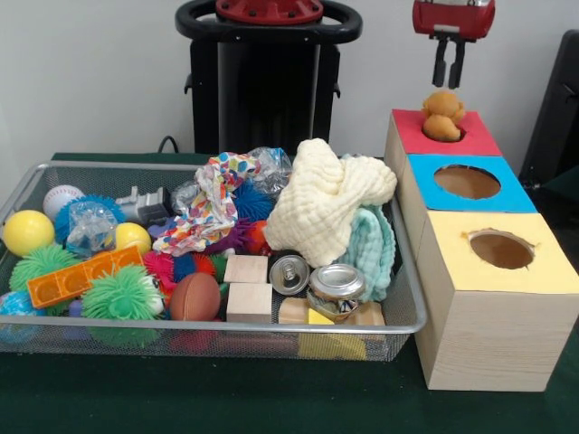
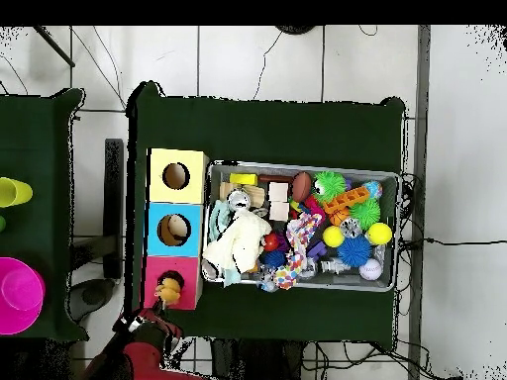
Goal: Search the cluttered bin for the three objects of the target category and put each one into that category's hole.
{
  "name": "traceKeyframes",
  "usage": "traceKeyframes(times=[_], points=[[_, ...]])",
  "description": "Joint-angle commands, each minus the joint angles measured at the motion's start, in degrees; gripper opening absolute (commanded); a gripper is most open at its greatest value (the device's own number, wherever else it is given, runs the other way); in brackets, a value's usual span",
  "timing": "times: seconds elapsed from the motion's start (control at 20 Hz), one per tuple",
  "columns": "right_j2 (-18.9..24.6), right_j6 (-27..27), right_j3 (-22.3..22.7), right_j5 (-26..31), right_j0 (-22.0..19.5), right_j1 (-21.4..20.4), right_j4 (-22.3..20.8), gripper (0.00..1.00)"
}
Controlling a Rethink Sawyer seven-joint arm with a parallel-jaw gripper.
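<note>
Gripper [image 1: 449, 83] hung above the red top of the wooden box [image 1: 488, 334], its two dark fingers [image 1: 440, 63] pointing down, close together and holding nothing. Just below the fingertips an orange plush toy [image 1: 442, 115] was dropping into the red section's hole; a small gap showed between toy and fingers. Beside the red section came a blue section [image 1: 511, 194] and then a yellow one [image 1: 543, 271], each with an open round hole. In the overhead view the toy [image 2: 169, 289] was over the hole in the red end of the box.

Left of the box in the front view stood a wire mesh bin [image 1: 412, 316] on the dark green table [image 1: 226, 398]. It held a cream knitted cloth [image 1: 321, 203] piled over a pale green cloth [image 1: 373, 244], two tin cans [image 1: 336, 285], wooden blocks [image 1: 247, 287], a brown football [image 1: 194, 297], green spiky balls [image 1: 122, 294], an orange plastic brick [image 1: 81, 276], yellow balls [image 1: 27, 231], a baseball [image 1: 61, 198] and a patterned cloth [image 1: 204, 212].
</note>
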Motion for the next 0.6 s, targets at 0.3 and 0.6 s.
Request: traceKeyframes(times=[0.3, 0.6], points=[[2.8, 5.89, -1.22, 6.45, -1.66, 1.35, -1.8, 1.0], [2.69, 5.95, -1.72, 8.44, -2.0, 1.08, -1.6, 1.0]])
